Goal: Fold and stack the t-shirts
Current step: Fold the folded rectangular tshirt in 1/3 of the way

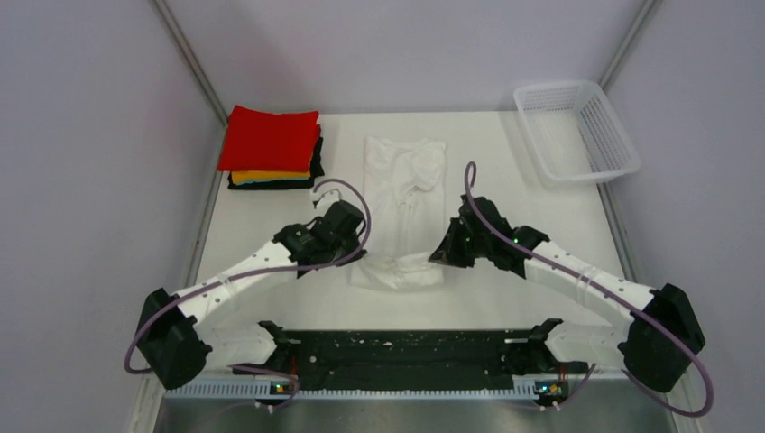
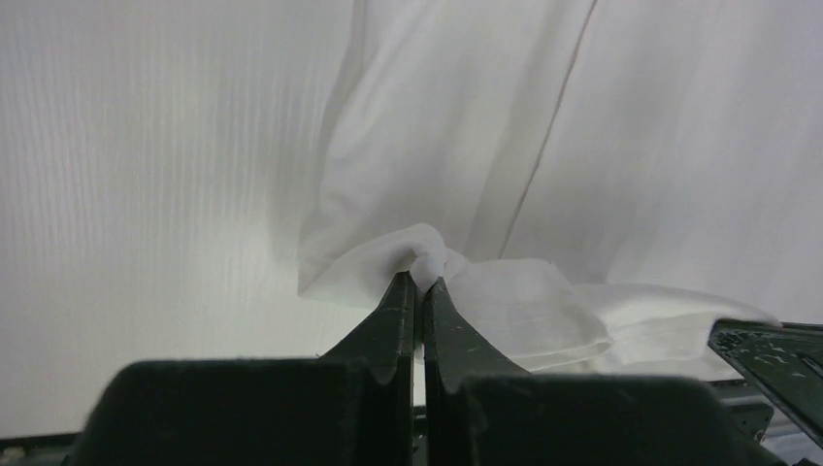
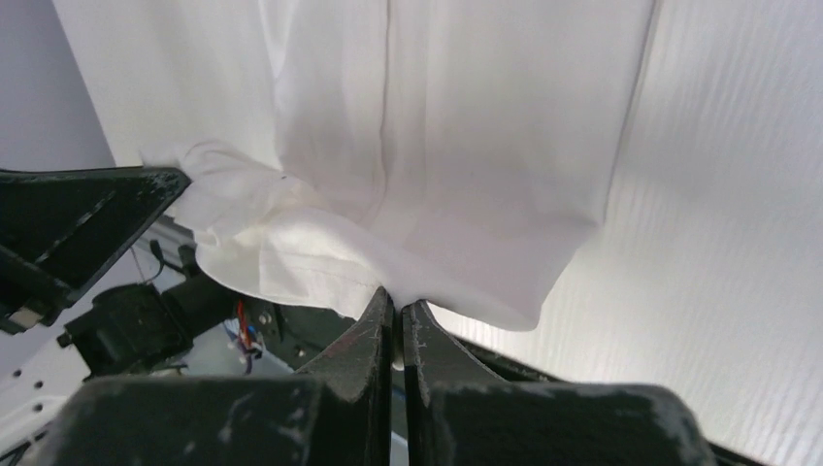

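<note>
The white t-shirt (image 1: 403, 203) lies lengthwise in the middle of the table, folded narrow, its near hem bunched. My left gripper (image 1: 359, 255) is shut on the shirt's near left corner (image 2: 424, 264). My right gripper (image 1: 439, 255) is shut on the near right hem (image 3: 400, 291). Both hold the cloth raised above the table. A folded stack (image 1: 273, 149) sits at the far left, with a red shirt on top, orange-yellow under it and black at the bottom.
A white plastic mesh basket (image 1: 577, 132) stands at the far right corner. Grey walls close in both sides. The black base rail (image 1: 406, 359) runs along the near edge.
</note>
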Controlling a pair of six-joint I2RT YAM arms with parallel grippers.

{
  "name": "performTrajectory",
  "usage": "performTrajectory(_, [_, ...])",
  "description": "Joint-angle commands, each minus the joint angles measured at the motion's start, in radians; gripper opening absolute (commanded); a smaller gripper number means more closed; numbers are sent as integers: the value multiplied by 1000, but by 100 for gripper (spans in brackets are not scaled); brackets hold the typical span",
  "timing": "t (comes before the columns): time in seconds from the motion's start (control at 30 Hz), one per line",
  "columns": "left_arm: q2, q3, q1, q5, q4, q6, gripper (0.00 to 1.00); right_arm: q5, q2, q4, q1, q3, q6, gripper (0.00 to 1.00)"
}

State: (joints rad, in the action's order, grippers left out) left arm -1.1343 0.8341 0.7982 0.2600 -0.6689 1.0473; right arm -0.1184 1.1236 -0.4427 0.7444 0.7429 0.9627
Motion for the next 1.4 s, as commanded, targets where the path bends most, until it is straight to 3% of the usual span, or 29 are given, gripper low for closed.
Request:
performTrajectory(0.0, [-141, 161, -93, -15, 124, -191, 0, 51, 95, 79, -95, 113, -141, 0])
performTrajectory(0.4, [-497, 446, -264, -97, 146, -340, 0, -52, 318, 192, -283, 246, -231, 0])
performTrajectory(0.9, [-749, 624, -323, -117, 125, -384, 0, -47, 570, 324, -335, 330, -267, 0])
performTrajectory(0.97, [-767, 641, -328, -125, 126, -391, 7, -50, 600, 327, -340, 352, -273, 1])
performTrajectory(1.03, [-784, 667, -333, -128, 108, -396, 24, -50, 623, 327, -353, 373, -269, 16])
performTrajectory(1.07, [-788, 680, -335, -128, 99, -398, 36, -48, 628, 327, -356, 383, -265, 33])
performTrajectory(1.13, [-778, 698, -339, -130, 80, -399, 70, -49, 624, 326, -359, 396, -259, 68])
performTrajectory(1.2, [-747, 694, -339, -120, 76, -398, 96, -56, 601, 332, -359, 391, -257, 90])
performTrajectory(1.23, [-727, 687, -339, -111, 77, -397, 98, -56, 587, 325, -359, 384, -257, 97])
performTrajectory(1.37, [-627, 607, -339, -112, 77, -383, 99, -69, 488, 317, -359, 306, -262, 99])
